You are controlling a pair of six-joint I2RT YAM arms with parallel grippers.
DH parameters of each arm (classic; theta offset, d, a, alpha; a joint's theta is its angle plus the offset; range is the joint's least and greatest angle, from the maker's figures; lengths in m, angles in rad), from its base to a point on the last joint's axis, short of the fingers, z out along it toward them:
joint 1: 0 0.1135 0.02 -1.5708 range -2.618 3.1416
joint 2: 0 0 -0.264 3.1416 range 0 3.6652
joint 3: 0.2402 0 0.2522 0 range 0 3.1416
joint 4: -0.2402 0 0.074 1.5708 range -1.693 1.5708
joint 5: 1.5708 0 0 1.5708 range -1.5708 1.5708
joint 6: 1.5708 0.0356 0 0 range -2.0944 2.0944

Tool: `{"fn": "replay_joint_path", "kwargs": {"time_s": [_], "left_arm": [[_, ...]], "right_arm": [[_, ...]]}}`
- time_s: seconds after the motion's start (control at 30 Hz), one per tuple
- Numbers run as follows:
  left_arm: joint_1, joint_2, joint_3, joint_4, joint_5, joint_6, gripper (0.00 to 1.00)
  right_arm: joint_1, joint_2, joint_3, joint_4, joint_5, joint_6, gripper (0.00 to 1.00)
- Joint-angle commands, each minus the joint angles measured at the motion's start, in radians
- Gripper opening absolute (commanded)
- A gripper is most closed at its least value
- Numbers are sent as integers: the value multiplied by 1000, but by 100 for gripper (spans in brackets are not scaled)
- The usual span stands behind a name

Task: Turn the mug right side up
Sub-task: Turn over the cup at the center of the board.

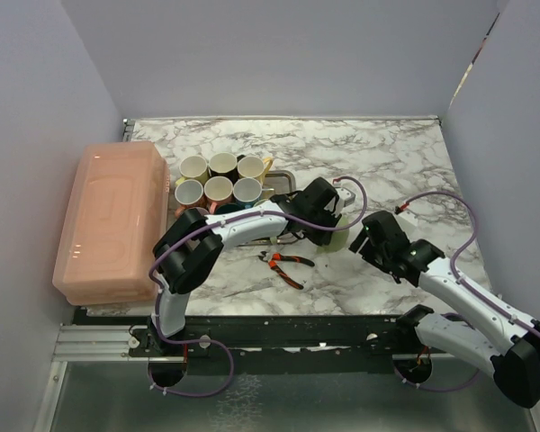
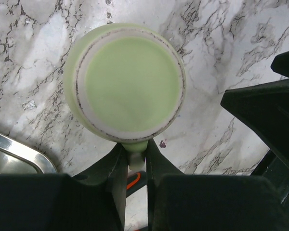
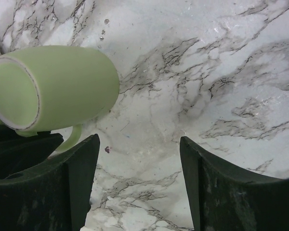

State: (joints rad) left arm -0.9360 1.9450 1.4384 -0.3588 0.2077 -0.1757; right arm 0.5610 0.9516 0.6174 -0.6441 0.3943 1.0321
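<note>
The pale green mug (image 2: pixel 130 82) stands upside down on the marble table, its unglazed base ring facing the left wrist camera. My left gripper (image 2: pixel 135 154) is shut on the mug's handle (image 2: pixel 135 145), with one finger pressed against each side of it. From above, the left gripper (image 1: pixel 328 214) covers most of the mug (image 1: pixel 338 241). In the right wrist view the mug (image 3: pixel 58 91) is at the left, and the handle runs down into the left gripper's dark fingers (image 3: pixel 19 154). My right gripper (image 3: pixel 139 149) is open over bare marble just right of the mug, touching nothing.
A metal tray (image 1: pixel 283 180) holding several upright mugs (image 1: pixel 220 178) is behind the left arm, and its rim (image 2: pixel 19 149) shows beside the mug. A pink lidded bin (image 1: pixel 112 220) fills the left side. Orange-handled pliers (image 1: pixel 283 264) lie near the front.
</note>
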Motion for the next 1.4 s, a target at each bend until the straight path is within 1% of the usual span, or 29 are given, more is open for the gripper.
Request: {"fn": "replay_joint_path", "kwargs": {"time_s": [0.0,0.27,0.4,0.5,0.57,0.8,0.97,1.07,1.13,1.2,1.27,1.37], "left_arm": [[-3,19,44,8,-31,15,0],[-1,-11,58,18,-57,7,0],[0,-62,52,35,-57,8,0],[7,-110,39,70,-46,0,0],[16,-142,29,100,-20,-10,0],[78,-246,34,183,136,-70,0],[99,-352,28,251,226,-105,0],[101,-426,9,318,268,-143,0],[102,-474,-13,391,303,-190,0],[102,-521,-47,481,334,-244,0],[100,-568,-93,605,357,-290,0],[96,-622,-131,692,369,-342,0]], "right_arm": [[-6,-41,-26,20,-20,5,71],[-6,-96,-45,66,-50,-13,71],[-6,-156,-75,132,-94,-31,72],[-5,-221,-91,199,-129,-43,74],[-6,-261,-90,228,-141,-44,75],[-5,-395,-85,357,-197,-64,80],[-6,-482,-105,508,-293,-94,82],[-6,-528,-132,643,-380,-112,83],[-6,-541,-144,732,-461,-117,83],[-5,-535,-147,796,-516,-125,84],[-6,-519,-134,837,-566,-130,84],[-5,-488,-122,921,-654,-141,83]]}}
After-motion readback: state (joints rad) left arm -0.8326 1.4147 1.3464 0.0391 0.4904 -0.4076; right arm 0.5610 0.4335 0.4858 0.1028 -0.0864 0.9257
